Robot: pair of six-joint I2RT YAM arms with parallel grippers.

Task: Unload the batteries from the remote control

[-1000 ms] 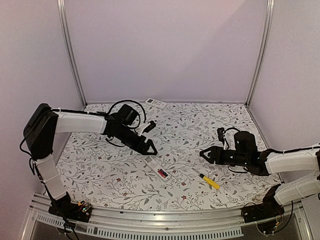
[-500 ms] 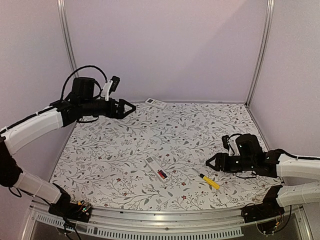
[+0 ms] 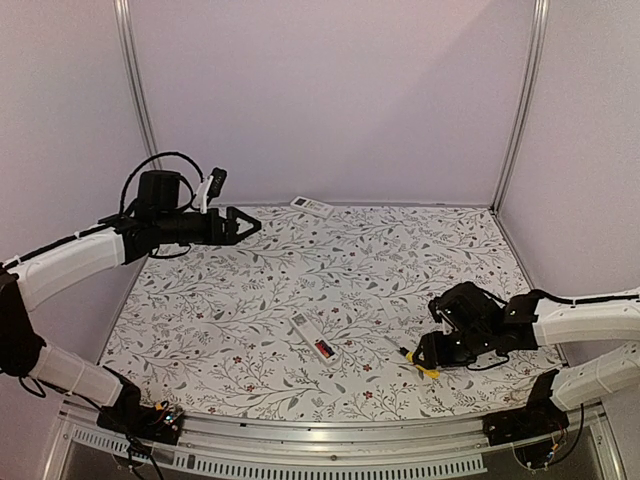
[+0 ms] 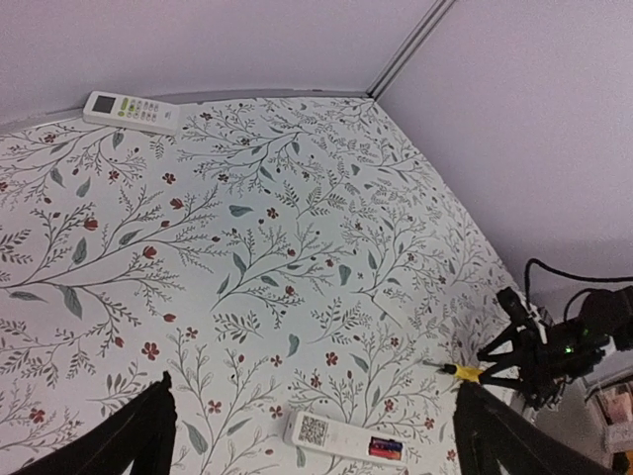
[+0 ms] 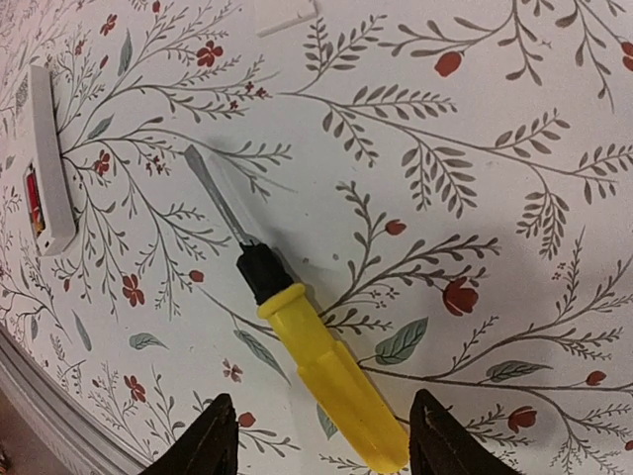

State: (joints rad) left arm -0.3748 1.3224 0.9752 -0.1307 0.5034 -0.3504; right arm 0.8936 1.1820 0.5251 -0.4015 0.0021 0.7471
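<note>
The slim white remote control [image 3: 313, 336] lies back up at the table's middle front, its compartment open with a reddish battery [image 3: 324, 347] inside. It also shows in the left wrist view [image 4: 348, 436], battery [image 4: 386, 447], and at the left edge of the right wrist view [image 5: 45, 158]. A dark battery shows beside the reddish one. My right gripper [image 3: 428, 358] is open, low over the yellow-handled screwdriver [image 5: 326, 371], fingers either side of the handle. My left gripper [image 3: 250, 222] is open and empty, raised high at the far left.
A broader white remote [image 3: 312, 206] lies at the back wall, also in the left wrist view [image 4: 131, 109]. A small white cover piece [image 3: 391, 311] lies between the slim remote and my right arm. Metal frame posts stand at the back corners.
My left arm lifted away from the slim remote to the far left and stays raised. My right gripper has dropped forward and down onto the screwdriver.
</note>
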